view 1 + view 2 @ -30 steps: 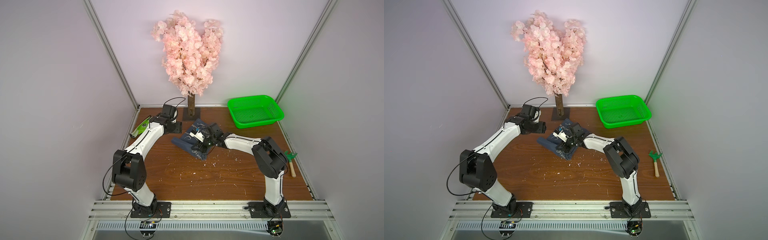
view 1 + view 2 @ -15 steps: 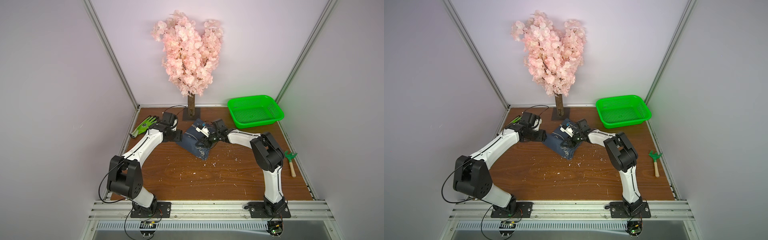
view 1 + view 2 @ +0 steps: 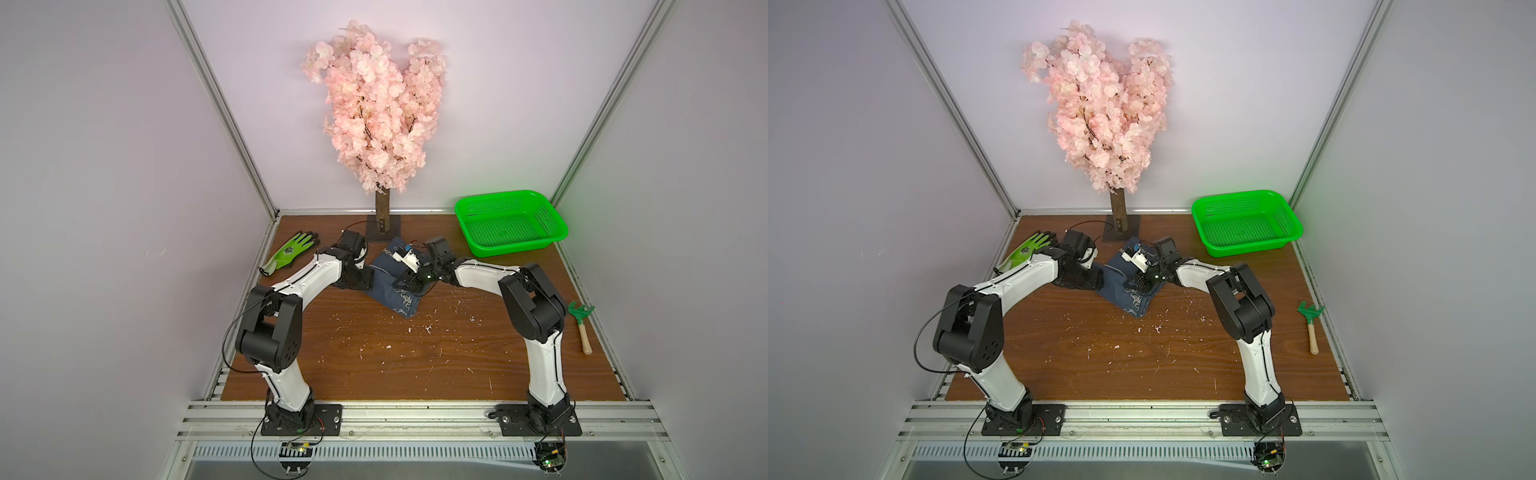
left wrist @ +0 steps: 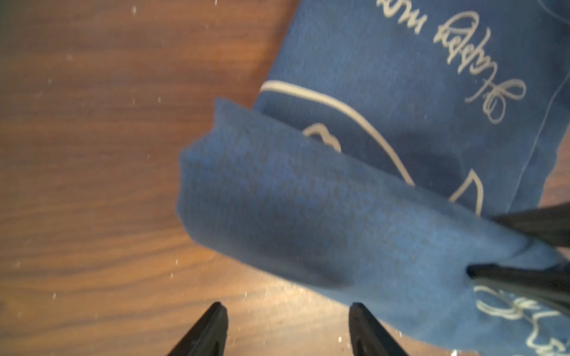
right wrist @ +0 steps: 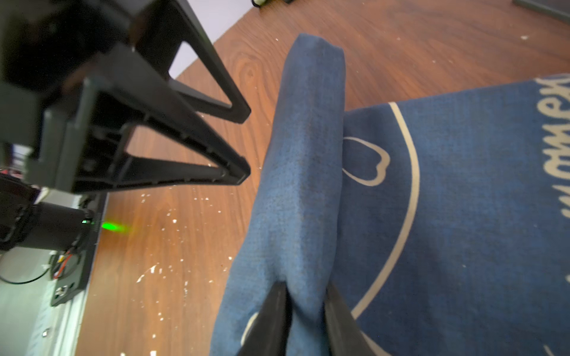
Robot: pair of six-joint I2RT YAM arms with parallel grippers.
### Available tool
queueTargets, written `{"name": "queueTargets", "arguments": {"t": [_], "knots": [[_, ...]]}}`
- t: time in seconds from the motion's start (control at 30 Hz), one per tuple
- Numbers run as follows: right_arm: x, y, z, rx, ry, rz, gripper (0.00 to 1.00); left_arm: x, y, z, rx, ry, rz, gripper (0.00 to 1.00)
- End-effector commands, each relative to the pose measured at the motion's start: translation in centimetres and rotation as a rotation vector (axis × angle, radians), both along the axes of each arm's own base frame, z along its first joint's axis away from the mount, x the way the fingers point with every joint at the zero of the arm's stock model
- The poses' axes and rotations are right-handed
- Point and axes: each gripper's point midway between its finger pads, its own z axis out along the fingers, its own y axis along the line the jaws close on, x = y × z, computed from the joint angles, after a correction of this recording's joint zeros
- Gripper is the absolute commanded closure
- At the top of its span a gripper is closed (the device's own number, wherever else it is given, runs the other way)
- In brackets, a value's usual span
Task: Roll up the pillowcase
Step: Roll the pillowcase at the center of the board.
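The navy pillowcase [image 3: 397, 291] [image 3: 1130, 296] lies folded on the wooden table in front of the tree. Its left edge is turned over into a thick roll [image 4: 293, 209] [image 5: 308, 160]. My right gripper [image 5: 307, 289] [image 3: 409, 282] is shut on one end of that roll, and its black fingers [image 4: 524, 279] show pinching the fabric in the left wrist view. My left gripper [image 4: 285, 308] [image 3: 365, 277] is open and low over the bare wood just beside the roll's other end. Nothing is between its fingers [image 5: 237, 168].
A lime-green glove [image 3: 291, 253] lies at the back left, behind my left arm. The pink blossom tree [image 3: 380, 124] stands on its base plate [image 3: 395, 227] just behind the pillowcase. A green basket [image 3: 509, 222] sits at the back right, a small rake [image 3: 582, 324] at the right edge. White crumbs litter the wood.
My left gripper has come forward from near the tree base to the pillowcase's left edge. The right gripper has shifted slightly and the fabric's left edge now sits rolled over.
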Motion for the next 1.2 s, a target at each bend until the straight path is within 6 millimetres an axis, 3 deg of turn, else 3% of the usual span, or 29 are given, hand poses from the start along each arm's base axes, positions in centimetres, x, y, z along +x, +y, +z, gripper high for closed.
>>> {"name": "queueTargets", "arguments": {"t": [0.0, 0.23, 0.6, 0.83, 0.93, 1.03, 1.17], "knots": [[1.0, 0.1, 0.0, -0.024, -0.065, -0.001, 0.75, 2.2, -0.4, 0.6, -0.018, -0.041, 0.019, 0.34], [1.6, -0.4, -1.1, -0.072, -0.094, -0.023, 0.75, 3.6, 0.2, -0.9, -0.03, -0.023, 0.053, 0.35], [1.3, -1.6, -0.6, -0.114, -0.136, -0.058, 0.67, 5.2, 1.2, -2.8, -0.03, 0.011, 0.068, 0.35], [1.5, -3.5, 2.5, -0.253, -0.364, -0.172, 0.56, 5.4, 1.8, -4.5, 0.026, 0.053, 0.043, 0.37], [0.7, -3.5, 3.8, -0.327, -0.478, -0.192, 0.52, 5.4, 2.4, -4.9, 0.069, 0.064, 0.036, 0.38], [-1.1, -2.0, 5.2, -0.333, -0.561, -0.16, 0.52, 5.2, 3.0, -5.6, 0.105, 0.086, 0.039, 0.38], [-3.0, -0.5, 3.6, -0.366, -0.617, -0.086, 0.57, 5.1, 3.0, -6.2, 0.11, 0.098, 0.044, 0.39]]}}
